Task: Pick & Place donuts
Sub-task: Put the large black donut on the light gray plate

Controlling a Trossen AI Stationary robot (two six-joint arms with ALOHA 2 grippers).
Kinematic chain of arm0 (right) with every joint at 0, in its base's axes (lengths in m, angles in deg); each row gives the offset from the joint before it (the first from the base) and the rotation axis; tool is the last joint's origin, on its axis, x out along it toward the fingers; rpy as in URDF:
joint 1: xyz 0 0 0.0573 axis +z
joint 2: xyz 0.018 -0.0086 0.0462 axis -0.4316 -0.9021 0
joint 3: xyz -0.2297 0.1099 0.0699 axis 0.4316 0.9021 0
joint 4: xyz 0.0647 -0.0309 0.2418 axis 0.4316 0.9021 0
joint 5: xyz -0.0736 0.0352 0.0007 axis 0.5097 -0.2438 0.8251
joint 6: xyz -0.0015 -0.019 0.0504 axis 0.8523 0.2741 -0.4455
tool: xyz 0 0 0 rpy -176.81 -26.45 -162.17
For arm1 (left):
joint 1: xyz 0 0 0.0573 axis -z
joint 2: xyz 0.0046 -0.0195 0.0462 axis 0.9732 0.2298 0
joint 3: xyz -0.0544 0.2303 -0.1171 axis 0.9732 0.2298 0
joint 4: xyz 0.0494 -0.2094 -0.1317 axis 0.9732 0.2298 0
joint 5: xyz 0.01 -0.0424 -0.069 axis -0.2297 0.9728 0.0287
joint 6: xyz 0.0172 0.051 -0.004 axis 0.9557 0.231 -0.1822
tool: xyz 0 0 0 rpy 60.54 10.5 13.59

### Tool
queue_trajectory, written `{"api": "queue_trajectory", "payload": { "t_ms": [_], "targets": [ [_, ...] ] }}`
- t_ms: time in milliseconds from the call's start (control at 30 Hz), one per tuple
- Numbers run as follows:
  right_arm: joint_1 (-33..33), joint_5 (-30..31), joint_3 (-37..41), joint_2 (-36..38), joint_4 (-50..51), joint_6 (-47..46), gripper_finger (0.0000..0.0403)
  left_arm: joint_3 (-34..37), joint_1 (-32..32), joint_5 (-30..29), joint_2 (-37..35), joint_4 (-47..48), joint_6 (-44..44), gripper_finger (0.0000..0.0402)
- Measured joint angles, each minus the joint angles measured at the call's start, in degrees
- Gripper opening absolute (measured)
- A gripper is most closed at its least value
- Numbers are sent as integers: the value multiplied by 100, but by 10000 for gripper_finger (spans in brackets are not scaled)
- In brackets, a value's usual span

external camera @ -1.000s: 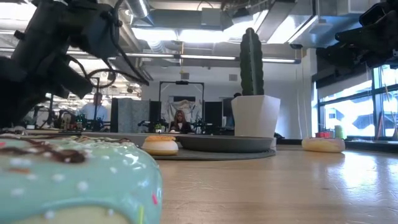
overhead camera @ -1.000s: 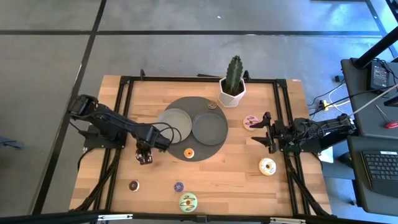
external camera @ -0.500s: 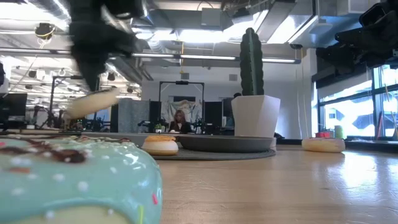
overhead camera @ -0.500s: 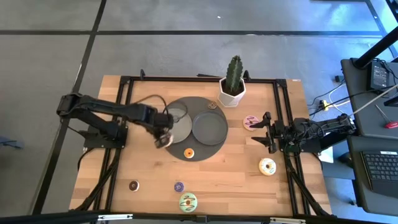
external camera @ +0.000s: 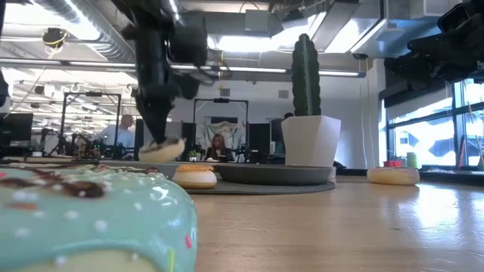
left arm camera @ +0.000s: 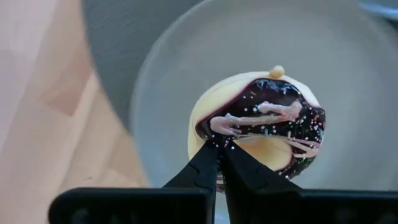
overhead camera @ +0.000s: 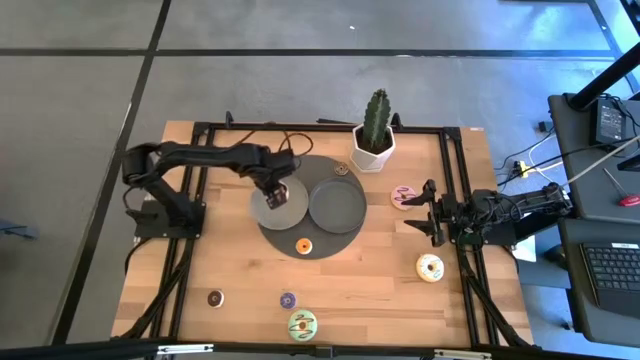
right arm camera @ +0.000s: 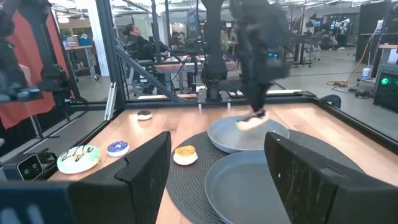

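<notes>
The left gripper (left arm camera: 219, 163) has swung across from the near-left part of the desk (overhead camera: 380, 280) and now hangs over the left grey plate (overhead camera: 297, 205), its fingers pinched together on the rim of a chocolate-iced donut (left arm camera: 261, 127) with pink drizzle. That carry is the hard part done: the donut is off the desk and over its target, so, as I judge it, only the lowering and release remain. The donut hangs just beyond the fingertips, tilted, a little above the plate (the low view shows a gap beneath it). Farther out lie an orange donut (overhead camera: 304, 245) on the dark round mat (overhead camera: 330, 240) and others on the desk. The right gripper (overhead camera: 428, 212) waits near the right edge, fingers apart, holding nothing.
</notes>
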Motion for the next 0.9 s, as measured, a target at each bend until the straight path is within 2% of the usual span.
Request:
{"api": "queue_trajectory", "payload": {
  "t_ms": [233,600,900],
  "targets": [
    [0,-2,0,0,0,20,259,0,-435,-75,421,-11,-323,12],
    [0,-13,0,0,0,15,259,0,-527,-54,489,-6,-344,47],
    [0,-13,0,0,0,2,259,-50,-527,-207,489,151,-346,112]
  ]
}}
